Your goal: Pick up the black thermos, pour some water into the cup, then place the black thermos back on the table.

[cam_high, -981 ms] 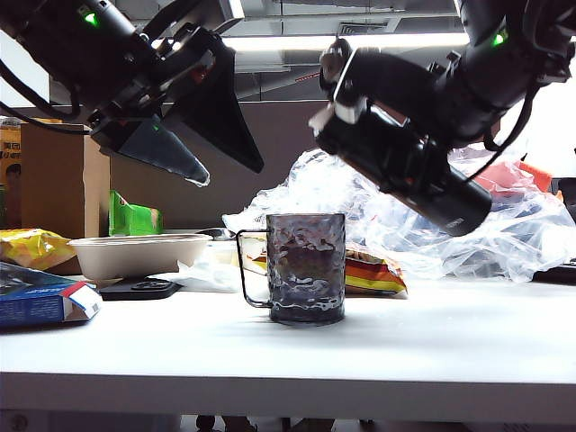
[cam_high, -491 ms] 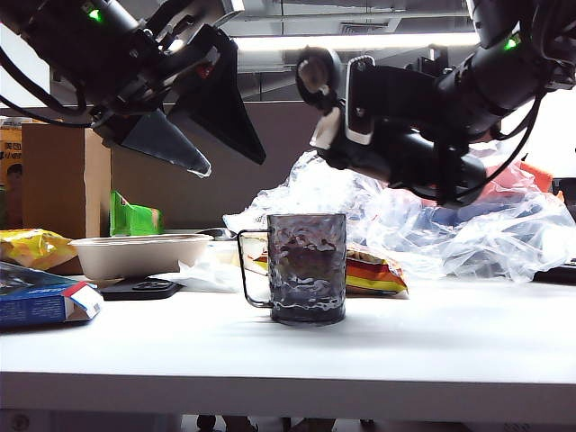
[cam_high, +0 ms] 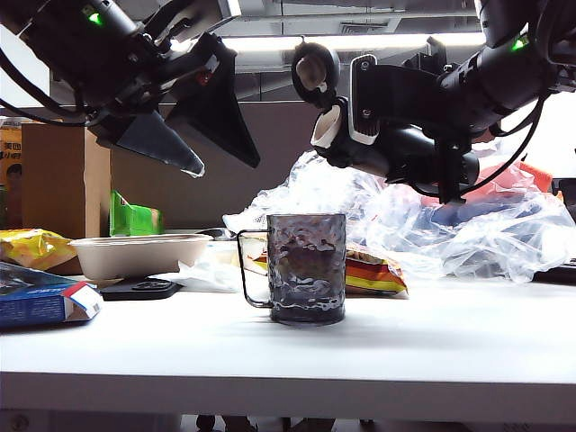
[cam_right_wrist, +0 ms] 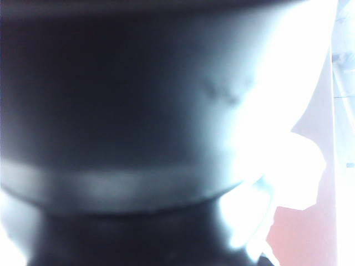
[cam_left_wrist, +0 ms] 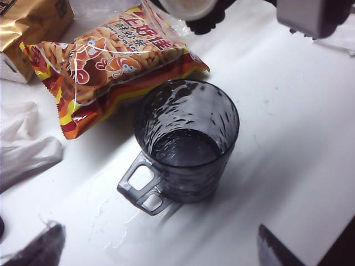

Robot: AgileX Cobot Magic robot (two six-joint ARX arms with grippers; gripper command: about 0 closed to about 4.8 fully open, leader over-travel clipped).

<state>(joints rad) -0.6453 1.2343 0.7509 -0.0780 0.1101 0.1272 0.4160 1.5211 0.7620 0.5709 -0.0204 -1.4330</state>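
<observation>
spillage is the main risk here: the tall matte black cylinder thermos [cam_high: 409, 155] lies nearly level in the right tool [cam_high: 396, 135], its open flip-top lid and pale spout [cam_high: 326, 128] above and only just over the far rim of the smoky grey transparent dimpled cup [cam_high: 306, 267]. if the tilt goes further while the spout sits that close to the rim, i judge water could run down the outside wall onto the wide white surface [cam_high: 432, 346]; droplets already lie on the surface beside the cup handle in the left wrist view. a second risk is the flask slipping, since a smooth slim body held sideways may twist in the grip.

the right tool is clamped around the thermos body, and its own camera shows only a dark blurred mass filling the view. the cup stands below that tool and toward the spout end.

the left tool [cam_high: 193, 148] hangs with jaws spread wide and nothing between them, above the cup and to its handle side. from its camera the cup [cam_left_wrist: 186, 141] sits directly beneath, upright, with a little dark water at the bottom, just beside an orange and red snack bag [cam_left_wrist: 105, 61].
</observation>
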